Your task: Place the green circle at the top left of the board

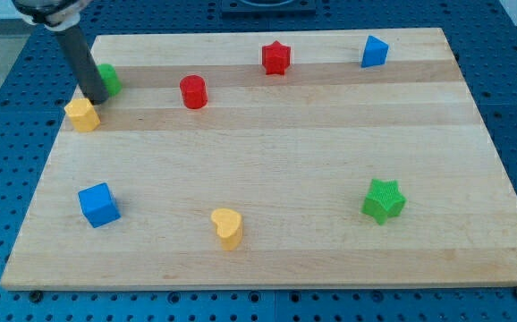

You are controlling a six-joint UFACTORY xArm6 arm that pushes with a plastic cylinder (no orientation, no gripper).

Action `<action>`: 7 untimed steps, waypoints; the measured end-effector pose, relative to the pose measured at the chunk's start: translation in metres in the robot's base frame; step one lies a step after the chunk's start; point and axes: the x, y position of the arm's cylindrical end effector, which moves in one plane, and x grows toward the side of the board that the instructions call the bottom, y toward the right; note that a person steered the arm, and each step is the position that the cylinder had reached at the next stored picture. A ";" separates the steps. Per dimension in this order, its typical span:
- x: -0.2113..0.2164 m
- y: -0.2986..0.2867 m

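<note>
The green circle (109, 78) sits near the board's top left, partly hidden behind my rod. My tip (98, 98) rests on the board just below and left of the green circle, touching or nearly touching it. A yellow block (82, 114) lies right below and left of the tip.
A red cylinder (193, 91) is to the right of the tip. A red star (276, 57) and a blue block (375, 51) lie along the top. A blue cube (98, 204), a yellow heart (227, 227) and a green star (384, 199) lie lower. The wooden board (267, 143) sits on a blue pegboard table.
</note>
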 end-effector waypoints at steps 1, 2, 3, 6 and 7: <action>-0.017 0.005; -0.055 0.018; -0.061 0.023; -0.092 0.021; -0.087 0.021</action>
